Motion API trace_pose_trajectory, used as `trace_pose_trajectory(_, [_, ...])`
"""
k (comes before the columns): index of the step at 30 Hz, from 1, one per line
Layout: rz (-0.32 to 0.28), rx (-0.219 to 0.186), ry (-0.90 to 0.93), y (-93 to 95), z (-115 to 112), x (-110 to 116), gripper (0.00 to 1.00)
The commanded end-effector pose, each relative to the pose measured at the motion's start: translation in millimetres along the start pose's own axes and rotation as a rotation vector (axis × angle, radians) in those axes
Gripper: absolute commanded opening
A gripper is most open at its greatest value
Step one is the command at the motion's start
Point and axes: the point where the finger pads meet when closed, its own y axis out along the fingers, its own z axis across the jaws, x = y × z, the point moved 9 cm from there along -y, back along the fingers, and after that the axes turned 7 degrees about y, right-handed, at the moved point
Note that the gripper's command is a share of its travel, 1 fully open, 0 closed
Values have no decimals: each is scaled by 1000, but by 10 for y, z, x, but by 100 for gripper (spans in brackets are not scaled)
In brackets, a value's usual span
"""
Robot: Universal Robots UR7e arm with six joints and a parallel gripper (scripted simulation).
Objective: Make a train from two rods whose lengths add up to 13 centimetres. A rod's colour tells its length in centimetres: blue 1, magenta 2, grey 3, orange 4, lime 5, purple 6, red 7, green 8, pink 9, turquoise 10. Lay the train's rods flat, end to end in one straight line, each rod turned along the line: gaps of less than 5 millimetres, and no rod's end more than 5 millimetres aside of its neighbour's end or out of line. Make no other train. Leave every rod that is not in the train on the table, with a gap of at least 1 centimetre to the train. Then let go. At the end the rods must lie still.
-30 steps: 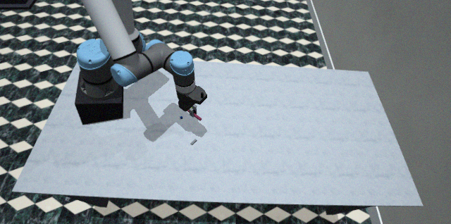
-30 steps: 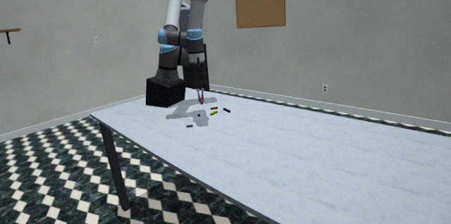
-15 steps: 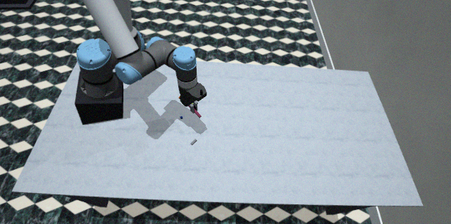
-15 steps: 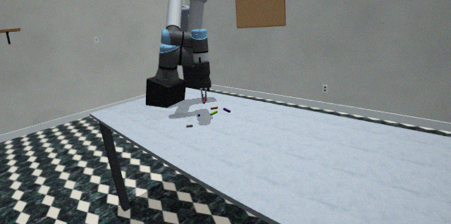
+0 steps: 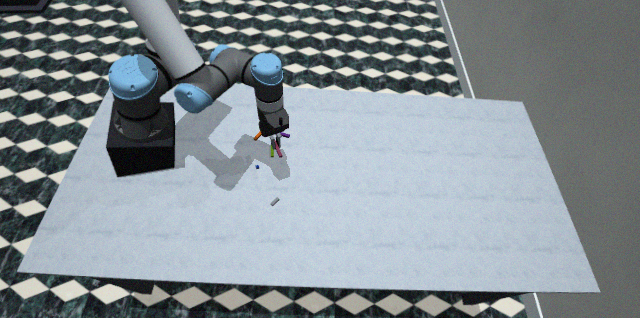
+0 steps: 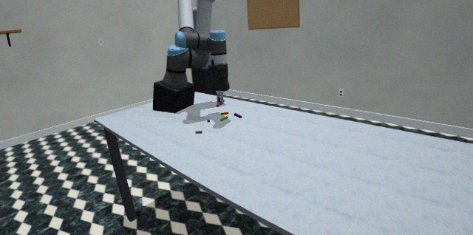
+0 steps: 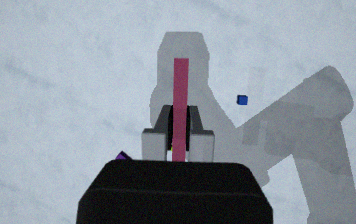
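My gripper (image 5: 276,144) (image 6: 220,101) (image 7: 179,119) is shut on the long pink rod (image 5: 279,151) (image 6: 219,104) (image 7: 181,80) and holds it above the table. The orange rod (image 5: 258,135) (image 6: 225,113) lies flat, partly hidden by the gripper in the top view. The lime rod (image 5: 272,151) (image 6: 224,118) lies near it; only a sliver shows in the wrist view. The purple rod (image 5: 285,135) (image 6: 238,115) (image 7: 122,156) lies on the other side of the lime rod from the orange one. The three lie apart from one another.
A small blue rod (image 5: 257,167) (image 6: 208,120) (image 7: 242,100) lies to one side of the gripper. A grey rod (image 5: 275,201) (image 6: 199,132) lies farther toward the front edge of the table (image 5: 400,218) (image 6: 295,161). The arm's black base block (image 5: 142,158) (image 6: 171,98) stands at the left.
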Motion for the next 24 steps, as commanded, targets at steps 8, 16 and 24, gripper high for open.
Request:
trace_pose_trajectory(8, [2, 1, 277, 0, -70, 397, 24])
trace_pose_trajectory(16, [2, -2, 520, -7, -97, 769, 24])
trace_pose_trajectory(24, [2, -5, 683, -16, -100, 1030, 24])
